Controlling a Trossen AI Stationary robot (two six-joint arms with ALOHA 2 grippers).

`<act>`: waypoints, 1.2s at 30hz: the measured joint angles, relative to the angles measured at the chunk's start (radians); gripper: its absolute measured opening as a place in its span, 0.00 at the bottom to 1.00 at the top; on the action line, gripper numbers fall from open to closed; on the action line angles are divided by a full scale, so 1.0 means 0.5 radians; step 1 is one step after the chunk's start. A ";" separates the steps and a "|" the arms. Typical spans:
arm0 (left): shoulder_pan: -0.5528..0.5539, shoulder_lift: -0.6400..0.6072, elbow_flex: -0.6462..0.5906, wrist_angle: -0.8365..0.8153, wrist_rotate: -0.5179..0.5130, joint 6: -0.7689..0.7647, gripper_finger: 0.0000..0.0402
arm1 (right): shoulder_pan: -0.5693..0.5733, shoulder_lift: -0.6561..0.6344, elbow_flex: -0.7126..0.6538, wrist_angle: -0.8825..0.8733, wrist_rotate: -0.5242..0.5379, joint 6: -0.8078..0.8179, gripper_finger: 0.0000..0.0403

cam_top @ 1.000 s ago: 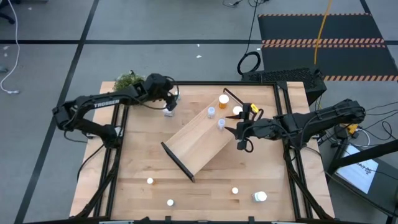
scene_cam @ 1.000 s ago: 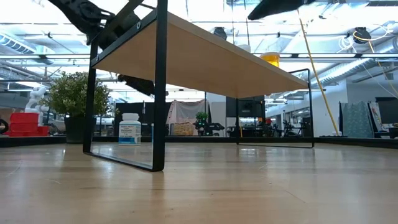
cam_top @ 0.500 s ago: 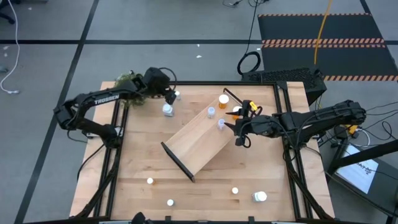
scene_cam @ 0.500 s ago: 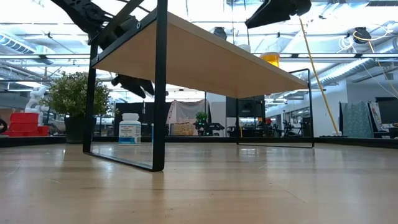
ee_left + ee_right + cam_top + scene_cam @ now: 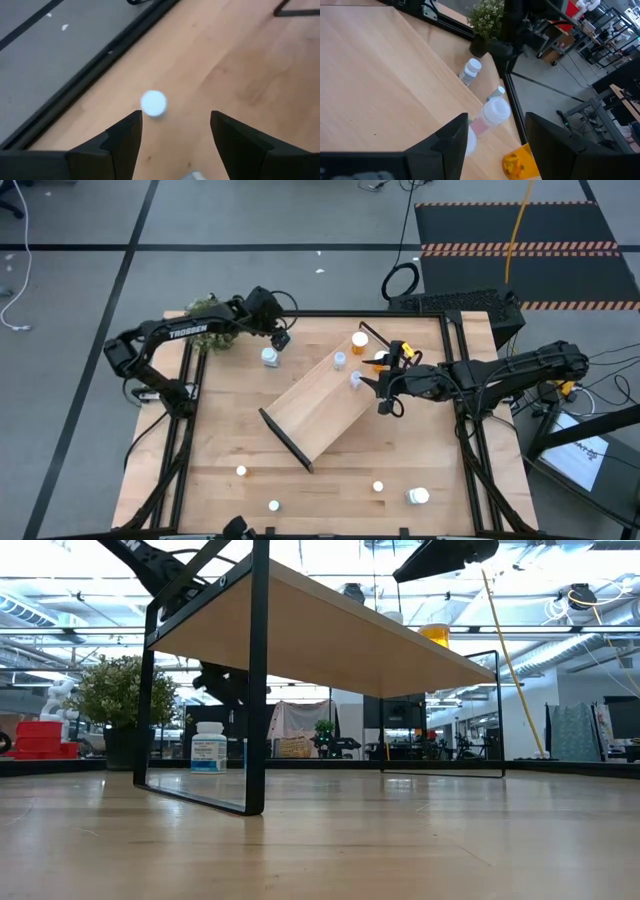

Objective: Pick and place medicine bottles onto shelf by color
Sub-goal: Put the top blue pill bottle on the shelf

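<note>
The shelf (image 5: 320, 405) stands slantwise mid-table on its black brackets. An orange bottle (image 5: 359, 340) and two pale bottles (image 5: 340, 360) stand on its far end. My left gripper (image 5: 280, 337) hovers open near the far left edge. In the left wrist view a small white-capped bottle (image 5: 153, 102) stands on the table just beyond its parted fingers (image 5: 125, 132). A white bottle (image 5: 270, 357) stands on the table beside it. My right gripper (image 5: 385, 387) hangs open at the shelf's far right end, with a white-capped bottle (image 5: 493, 112) ahead of its fingertips.
Small bottles (image 5: 241, 471), (image 5: 273, 505), (image 5: 378, 487) and a larger white one (image 5: 418, 496) stand along the near side of the table. A green plant (image 5: 205, 310) sits at the far left corner. Bare wood lies left of the shelf.
My left gripper has stayed near the white bottle, sunk a little, and tipped further down over the small bottle. Its fingers keep the same gap. The white bottle stays where it stood.
</note>
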 joint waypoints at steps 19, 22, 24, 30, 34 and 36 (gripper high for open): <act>-0.085 -0.148 0.001 -0.559 0.121 0.384 0.59 | 0.001 0.000 0.000 -0.086 -0.001 0.068 0.48; -0.120 -0.150 0.001 -0.595 0.125 0.450 0.62 | 0.001 0.000 0.000 -0.086 -0.001 0.068 0.48; -0.137 -0.150 0.001 -0.605 0.129 0.453 0.67 | 0.001 0.000 0.000 -0.086 -0.001 0.068 0.48; -0.164 -0.149 0.001 -0.579 0.008 0.444 0.82 | 0.001 0.000 0.000 -0.086 -0.001 0.068 0.48; -0.152 -0.127 0.001 -0.521 -0.087 0.444 0.87 | 0.001 0.000 0.000 -0.086 -0.001 0.068 0.48; -0.148 -0.130 0.001 -0.526 -0.086 0.462 0.88 | 0.001 0.000 0.000 -0.086 -0.001 0.069 0.48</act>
